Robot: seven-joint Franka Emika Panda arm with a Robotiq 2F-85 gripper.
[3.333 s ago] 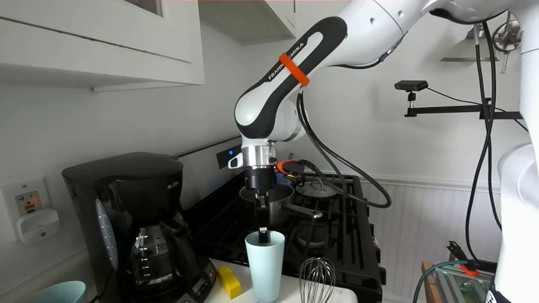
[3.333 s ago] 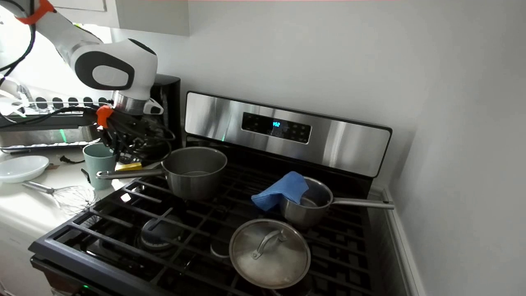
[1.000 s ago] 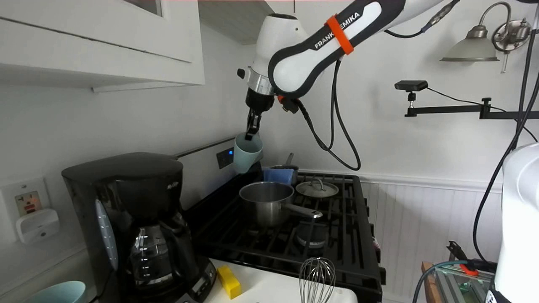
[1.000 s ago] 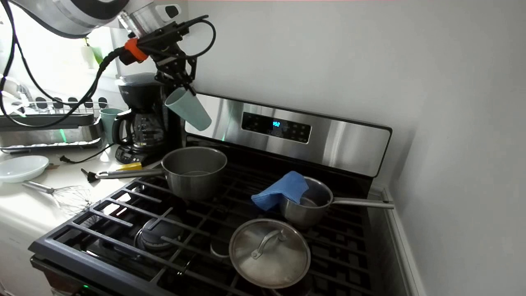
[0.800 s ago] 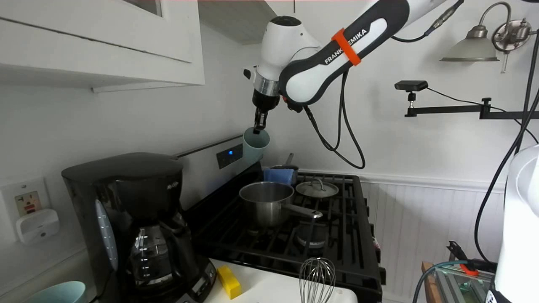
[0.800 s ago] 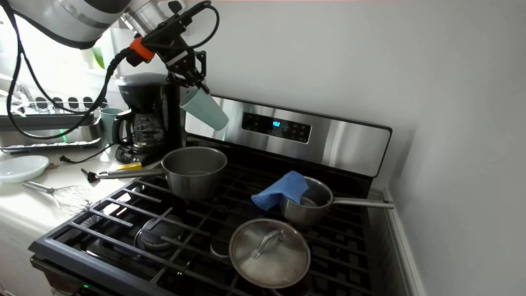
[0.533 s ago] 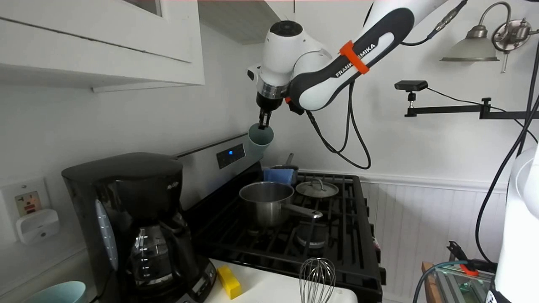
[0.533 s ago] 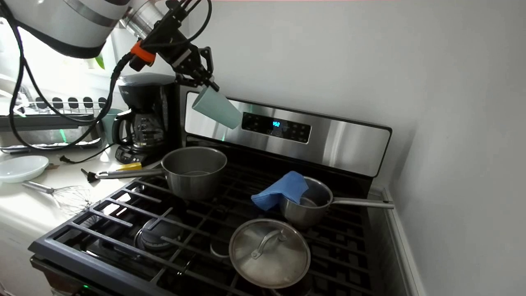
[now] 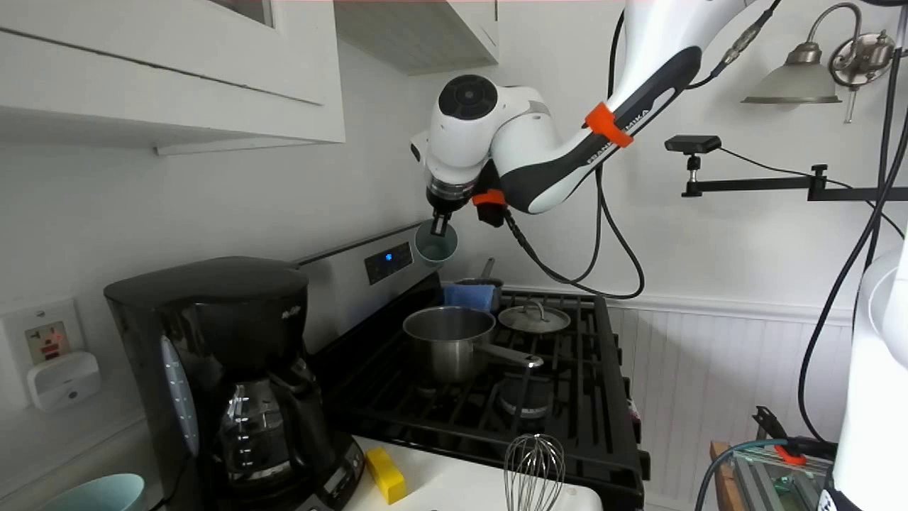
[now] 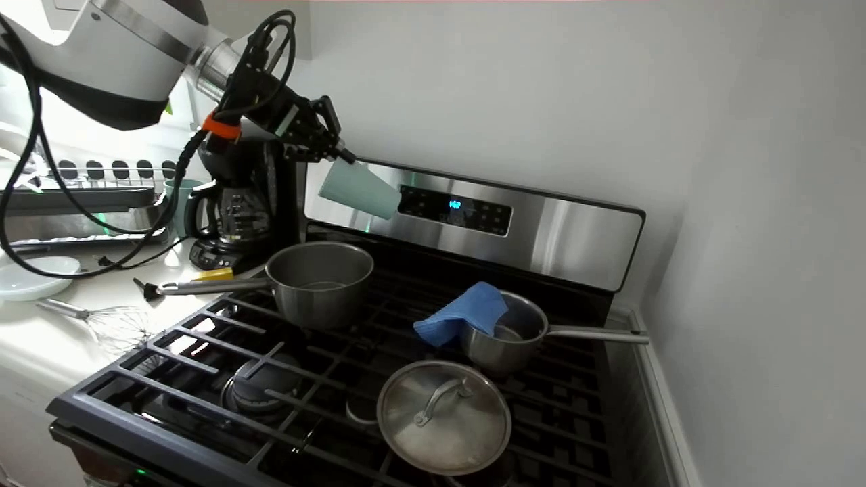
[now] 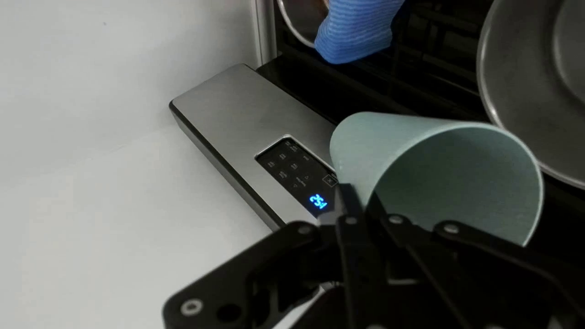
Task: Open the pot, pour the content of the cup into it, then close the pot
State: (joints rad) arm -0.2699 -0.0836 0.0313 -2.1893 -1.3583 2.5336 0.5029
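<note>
My gripper (image 9: 439,228) is shut on the rim of the pale blue-green cup (image 10: 360,190). One finger is inside the cup and one outside, as the wrist view shows at the gripper (image 11: 361,201). The cup (image 11: 393,132) is tilted close to horizontal, its mouth toward the coffee maker's side. It hangs in the air above the stove's back, higher than the larger steel pot (image 10: 325,304). That pot is uncovered and its handle points toward the counter. No content shows inside the cup. A steel lid (image 10: 443,419) lies on the front of the stove.
A smaller steel pot (image 10: 504,348) with a blue cloth (image 10: 467,314) over its rim stands further along. The stove's control panel (image 10: 473,210) is close behind the cup. A coffee maker (image 9: 213,312), yellow sponge (image 9: 385,474) and whisk (image 9: 534,468) are on the counter.
The cup stood on the counter with my gripper at its rim; it has been lifted and carried over the stove. In the last second it moved along the panel and tilted further.
</note>
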